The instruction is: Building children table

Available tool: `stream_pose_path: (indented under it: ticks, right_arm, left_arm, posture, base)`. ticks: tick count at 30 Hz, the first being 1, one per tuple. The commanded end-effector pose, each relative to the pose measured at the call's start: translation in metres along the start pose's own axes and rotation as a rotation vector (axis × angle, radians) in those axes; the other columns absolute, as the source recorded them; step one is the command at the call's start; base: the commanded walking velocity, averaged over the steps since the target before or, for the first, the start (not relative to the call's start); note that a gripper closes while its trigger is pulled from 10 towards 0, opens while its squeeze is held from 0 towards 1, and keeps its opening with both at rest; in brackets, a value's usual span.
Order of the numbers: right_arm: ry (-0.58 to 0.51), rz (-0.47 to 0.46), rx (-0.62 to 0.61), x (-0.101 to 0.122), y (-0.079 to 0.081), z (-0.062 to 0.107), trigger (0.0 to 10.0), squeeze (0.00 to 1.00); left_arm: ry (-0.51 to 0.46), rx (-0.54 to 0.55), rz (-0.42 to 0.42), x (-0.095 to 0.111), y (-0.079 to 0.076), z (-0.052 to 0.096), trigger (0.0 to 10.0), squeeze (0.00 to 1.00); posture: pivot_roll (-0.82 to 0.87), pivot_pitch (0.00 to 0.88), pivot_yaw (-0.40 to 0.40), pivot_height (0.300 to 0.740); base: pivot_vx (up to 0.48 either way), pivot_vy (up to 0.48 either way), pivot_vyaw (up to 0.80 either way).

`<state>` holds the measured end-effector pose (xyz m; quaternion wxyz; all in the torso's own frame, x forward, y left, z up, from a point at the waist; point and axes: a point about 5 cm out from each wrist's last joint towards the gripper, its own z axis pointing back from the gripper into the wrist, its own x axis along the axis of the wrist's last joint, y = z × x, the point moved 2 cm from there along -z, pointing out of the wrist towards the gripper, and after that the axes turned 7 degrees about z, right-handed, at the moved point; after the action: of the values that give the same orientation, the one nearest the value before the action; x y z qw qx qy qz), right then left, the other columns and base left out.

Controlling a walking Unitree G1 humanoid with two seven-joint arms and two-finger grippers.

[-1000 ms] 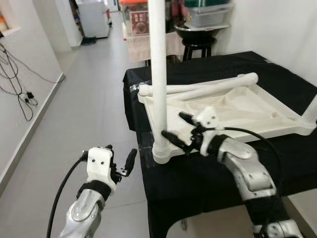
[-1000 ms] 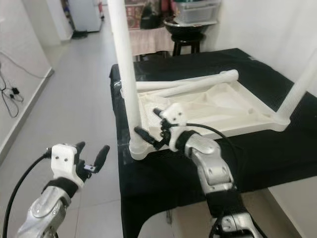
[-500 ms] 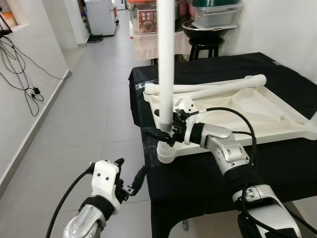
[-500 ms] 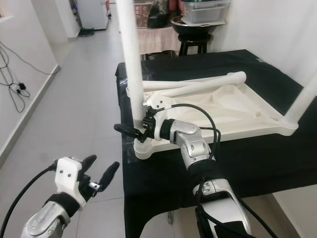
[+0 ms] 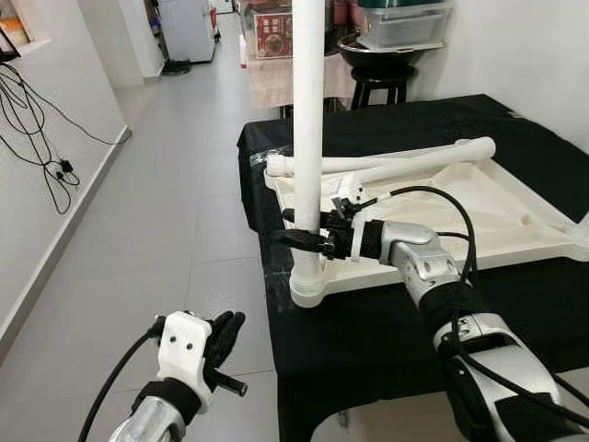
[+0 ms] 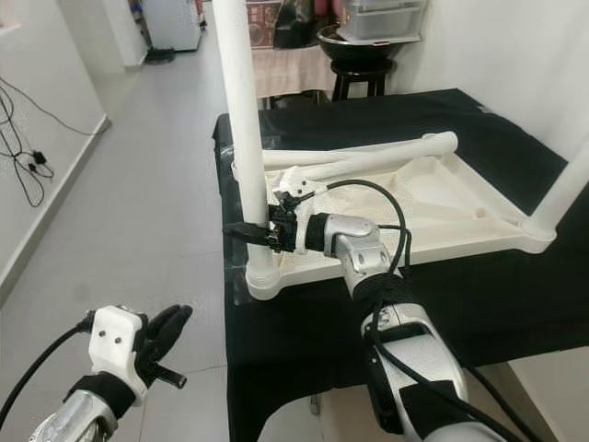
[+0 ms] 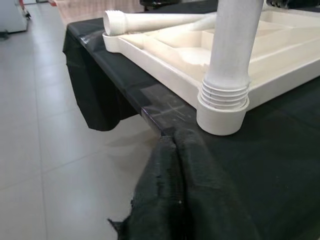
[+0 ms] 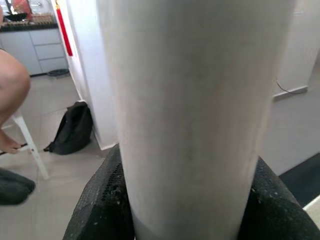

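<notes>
One tabletop (image 5: 515, 207), two upright legs (image 5: 307, 138) (image 6: 563, 189), two loose legs (image 5: 386, 158), one stool (image 5: 379, 85), two grippers (image 5: 304, 230) (image 5: 225, 354).

Both head eyes are looking down at the white plastic table leg (image 5: 307, 138); the wrist cameras are viewing it close-up.

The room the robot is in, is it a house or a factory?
Most likely a home. A tiled hallway floor runs back past a white fridge, a stool holds a pot, and the white children's tabletop lies upside down on a black-draped table while the right gripper holds a leg.
</notes>
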<state>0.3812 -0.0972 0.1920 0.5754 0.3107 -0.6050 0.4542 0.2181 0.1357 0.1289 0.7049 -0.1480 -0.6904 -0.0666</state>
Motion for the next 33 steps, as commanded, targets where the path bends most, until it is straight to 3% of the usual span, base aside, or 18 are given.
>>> stream_pose_path:
  ticks: [1,3,5,6,8,9,11,14,20,21,22,24,25,26,27,30,31,33]
  right_arm:
    - [0.104,-0.038,-0.121,-0.025,-0.002,0.019,0.0,0.0]
    - [0.152,-0.051,-0.191,-0.035,0.002,0.027,0.0,0.0]
    - [0.281,-0.079,-0.432,-0.056,0.013,0.044,0.0,0.0]
    - [0.281,-0.079,-0.432,-0.056,0.013,0.044,0.0,0.0]
    - [0.339,-0.171,-0.726,-0.063,0.048,0.062,0.0,0.0]
    - [0.339,-0.171,-0.726,-0.063,0.048,0.062,0.0,0.0]
    - [0.351,-0.199,-0.863,-0.063,0.071,0.074,0.0,0.0]
    - [0.329,-0.147,-0.877,-0.06,0.063,0.069,0.0,0.0]
    - [0.301,-0.143,-0.885,-0.056,0.041,0.057,0.0,0.0]
    - [0.262,-0.172,-0.842,-0.052,0.038,0.051,10.0,0.0]
    - [0.223,-0.164,-0.75,-0.047,0.035,0.043,10.0,1.0]
    - [0.184,-0.164,-0.679,-0.038,0.034,0.039,10.0,1.0]
    - [0.141,-0.169,-0.604,-0.03,0.033,0.035,10.0,1.0]
    - [0.096,-0.163,-0.578,-0.018,0.031,0.035,10.0,1.0]
    - [0.096,-0.163,-0.578,-0.018,0.031,0.035,10.0,1.0]
    - [-0.042,-0.064,-0.326,0.016,0.026,0.033,10.0,1.0]
    - [-0.041,-0.036,-0.221,0.017,0.026,0.032,10.0,0.0]
    - [-0.027,-0.015,-0.156,0.016,0.025,0.031,10.0,0.0]
  left_arm:
    - [0.008,-0.001,-0.008,0.0,0.003,0.003,0.0,0.0]
    - [0.003,-0.01,0.001,0.0,0.003,0.001,0.0,0.0]
    - [-0.002,-0.024,0.015,0.002,0.003,-0.001,0.0,0.0]
    - [-0.002,-0.024,0.015,0.002,0.003,-0.001,0.0,0.0]
    - [0.0,-0.051,0.022,0.004,0.004,-0.004,0.0,0.0]
    - [0.0,-0.051,0.022,0.004,0.004,-0.004,0.0,0.0]
    - [-0.002,-0.087,0.035,0.005,0.003,-0.01,0.0,0.0]
    - [-0.014,-0.105,0.043,0.008,0.005,-0.02,0.0,0.0]
    - [-0.035,-0.116,0.068,0.012,0.013,-0.037,0.0,0.0]
    - [-0.035,-0.124,0.079,0.012,0.012,-0.039,0.0,0.0]
    - [-0.031,-0.139,0.087,0.011,0.01,-0.04,0.0,0.0]
    - [-0.028,-0.151,0.091,0.01,0.009,-0.041,0.0,0.0]
    - [-0.025,-0.157,0.094,0.01,0.007,-0.041,4.2,0.0]
    - [-0.025,-0.163,0.097,0.01,0.007,-0.041,10.0,0.0]
    - [-0.025,-0.163,0.097,0.01,0.007,-0.041,10.0,0.0]
    - [-0.028,-0.168,0.099,0.009,0.006,-0.042,10.0,0.0]
    - [-0.025,-0.183,0.095,0.009,0.004,-0.042,10.0,0.0]
    - [-0.021,-0.196,0.089,0.008,0.001,-0.042,10.0,0.0]
  posture:
    - [0.04,0.001,0.014,0.74]
    - [0.03,0.006,0.009,0.74]
    - [0.03,0.015,0.004,0.74]
    - [0.03,0.015,0.004,0.74]
    - [-0.01,0.037,0.031,0.74]
    - [-0.01,0.037,0.031,0.74]
    - [-0.02,0.029,0.039,0.74]
    - [-0.03,0.017,0.042,0.74]
    - [-0.03,0.012,0.031,0.74]
    - [-0.03,0.008,0.033,0.74]
    - [-0.03,0.006,0.033,0.74]
    - [-0.02,0.005,0.033,0.74]
    - [-0.02,0.0,0.033,0.74]
    - [-0.02,0.0,0.033,0.74]
    - [-0.02,0.0,0.033,0.74]
    - [-0.01,0.0,0.03,0.74]
    - [-0.01,0.0,0.025,0.74]
    - [-0.01,0.0,0.023,0.74]
  base:
    - [0.0,0.0,0.0]
    - [0.0,0.0,0.0]
    - [0.0,0.0,0.0]
    - [0.0,0.0,0.0]
    - [0.0,0.0,0.0]
    - [0.0,0.0,0.0]
    - [0.0,0.0,0.0]
    - [0.0,0.0,0.0]
    - [0.0,0.0,0.0]
    - [0.0,0.0,0.0]
    - [0.0,0.0,0.0]
    - [0.0,0.0,0.0]
    - [0.0,0.0,0.0]
    - [0.0,0.0,0.0]
    - [0.0,0.0,0.0]
    - [0.0,0.0,0.0]
    - [0.0,0.0,0.0]
    - [0.0,0.0,0.0]
